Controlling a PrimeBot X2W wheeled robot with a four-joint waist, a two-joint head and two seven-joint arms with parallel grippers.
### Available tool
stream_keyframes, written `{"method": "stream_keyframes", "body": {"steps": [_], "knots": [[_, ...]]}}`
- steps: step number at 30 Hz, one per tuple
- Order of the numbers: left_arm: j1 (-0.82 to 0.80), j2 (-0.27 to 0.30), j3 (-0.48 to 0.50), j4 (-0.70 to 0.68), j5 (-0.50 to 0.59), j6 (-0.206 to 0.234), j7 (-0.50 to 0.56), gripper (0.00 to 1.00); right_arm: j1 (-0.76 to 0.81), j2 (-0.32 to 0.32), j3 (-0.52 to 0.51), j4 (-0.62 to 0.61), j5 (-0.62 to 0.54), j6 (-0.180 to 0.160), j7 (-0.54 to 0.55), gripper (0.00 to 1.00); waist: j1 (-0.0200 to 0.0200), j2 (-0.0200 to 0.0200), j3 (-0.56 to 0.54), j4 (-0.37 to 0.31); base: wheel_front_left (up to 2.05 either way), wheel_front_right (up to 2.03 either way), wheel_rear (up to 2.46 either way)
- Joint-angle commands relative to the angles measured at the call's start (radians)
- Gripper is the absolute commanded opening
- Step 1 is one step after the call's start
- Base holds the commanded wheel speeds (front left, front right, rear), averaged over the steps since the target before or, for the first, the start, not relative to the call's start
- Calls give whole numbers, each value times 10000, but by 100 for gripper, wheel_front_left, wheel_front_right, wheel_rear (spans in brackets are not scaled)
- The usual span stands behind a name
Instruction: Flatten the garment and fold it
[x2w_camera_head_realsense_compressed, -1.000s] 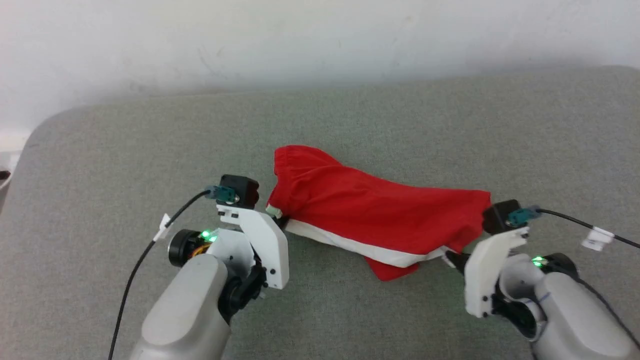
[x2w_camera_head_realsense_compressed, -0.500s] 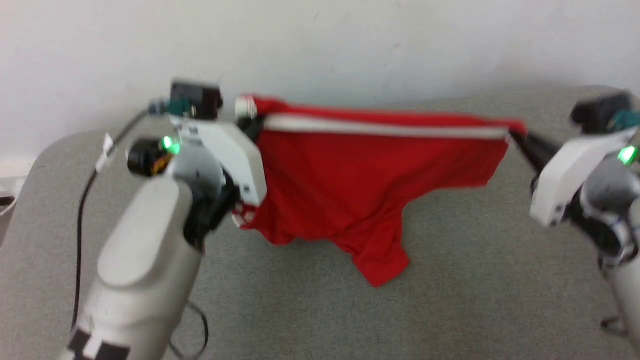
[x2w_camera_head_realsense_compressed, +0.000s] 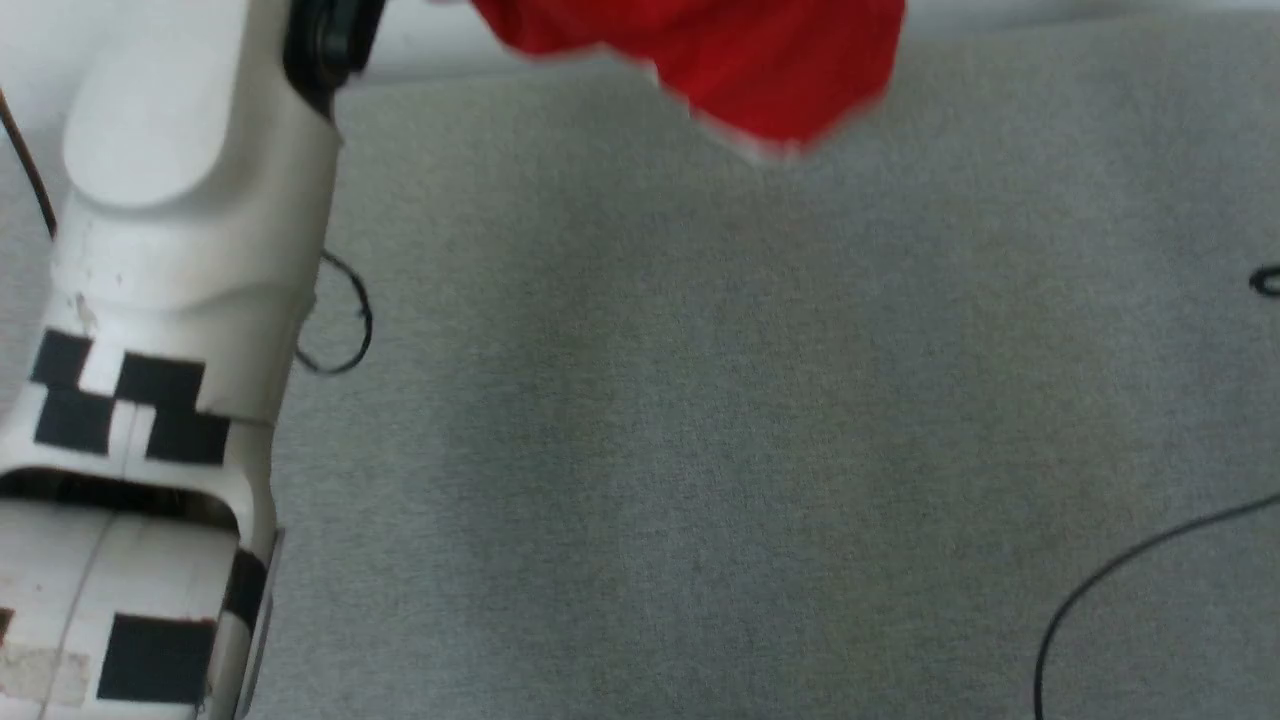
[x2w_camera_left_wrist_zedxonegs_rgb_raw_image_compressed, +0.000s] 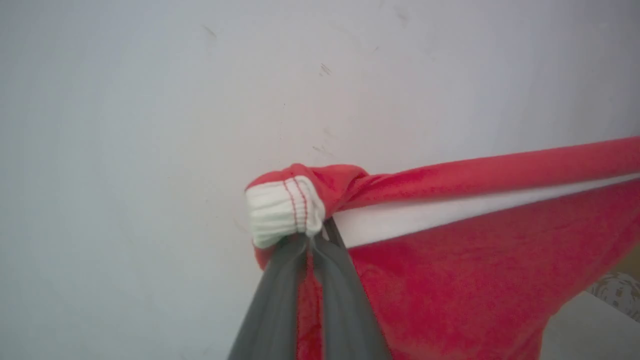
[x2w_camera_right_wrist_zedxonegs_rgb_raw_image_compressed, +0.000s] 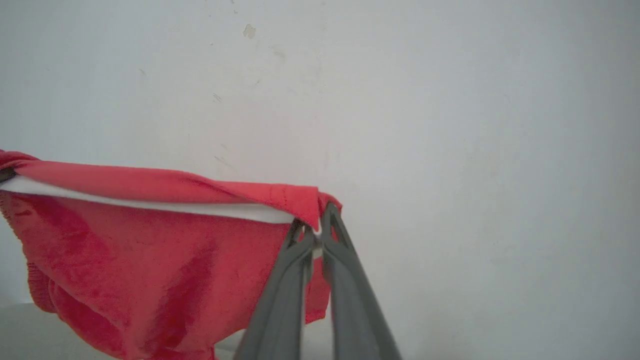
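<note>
A: Where's the garment (x2w_camera_right_wrist_zedxonegs_rgb_raw_image_compressed: 150, 260)?

B: Up in the air in front of the white wall (x2w_camera_right_wrist_zedxonegs_rgb_raw_image_compressed: 475, 125), held at two ends. In the head view its lowest red lobe hangs above the far part of the grey fabric surface (x2w_camera_head_realsense_compressed: 700, 450) and looks clear of it.

A: Jaws?

B: Left gripper (x2w_camera_left_wrist_zedxonegs_rgb_raw_image_compressed: 314, 239): jaws clamped on the corner right under the bunched white cuff (x2w_camera_left_wrist_zedxonegs_rgb_raw_image_compressed: 280, 210). Right gripper (x2w_camera_right_wrist_zedxonegs_rgb_raw_image_compressed: 314, 226): jaws pinched tight on the opposite corner, where the white stripe (x2w_camera_right_wrist_zedxonegs_rgb_raw_image_compressed: 150, 205) ends. Left forearm (x2w_camera_head_realsense_compressed: 170, 200) stands tall at the left of the head view.

A: Orientation?

B: The long axis is the top edge, pulled nearly straight from one gripper to the other, so it runs side to side across the robot and roughly level. The stripe follows that edge. The rest drapes down, rumpled, with the lowest lobe pointing at the surface.

A: Step?

B: I'd say flattening, mid-air spread. No fold started.

A: Next?

B: Probably lower it onto the grey surface. That needs both grips kept and the top edge taut. The hanging hem should touch first and the body be drawn out flat behind it. The grippers should come down level so one side doesn't bunch.

A: Anything else?

B: A black cable (x2w_camera_head_realsense_compressed: 1100, 590) lies on the surface at lower right, well apart from the garment.
</note>
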Motion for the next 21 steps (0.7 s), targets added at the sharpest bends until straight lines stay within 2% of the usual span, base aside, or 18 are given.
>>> {"method": "stream_keyframes", "body": {"steps": [1, 5, 11, 16, 21], "knots": [[-386, 93, 174, 530, 159, 294, -555, 0, -556, -35, -49, 484, -228, -40, -631, 0, -4, 0, 1236, -592, 0, 0, 0], [-1037, -158, 308, 1537, 241, 490, -1917, 0, -1560, 317, 339, 1693, -500, -40, -1780, 0, -4, 0, 1591, -746, 0, 0, 0], [-1027, -485, 479, 3177, 9, 355, -3229, 0, -1936, 958, 1254, 3403, -172, -40, -2624, 0, -4, 0, 1839, -736, 0, 0, 0], [-252, -875, 684, 4216, -487, -188, -3650, 0, -1230, 1056, 2361, 4194, 507, -40, -2871, 0, -4, 0, 1648, -381, 0, 0, 0], [1242, -1215, 838, 4610, -1032, -969, -3817, 0, 374, 435, 3408, 3917, 1402, -40, -3227, 0, -4, 0, 958, 68, 0, 0, 0]]}}
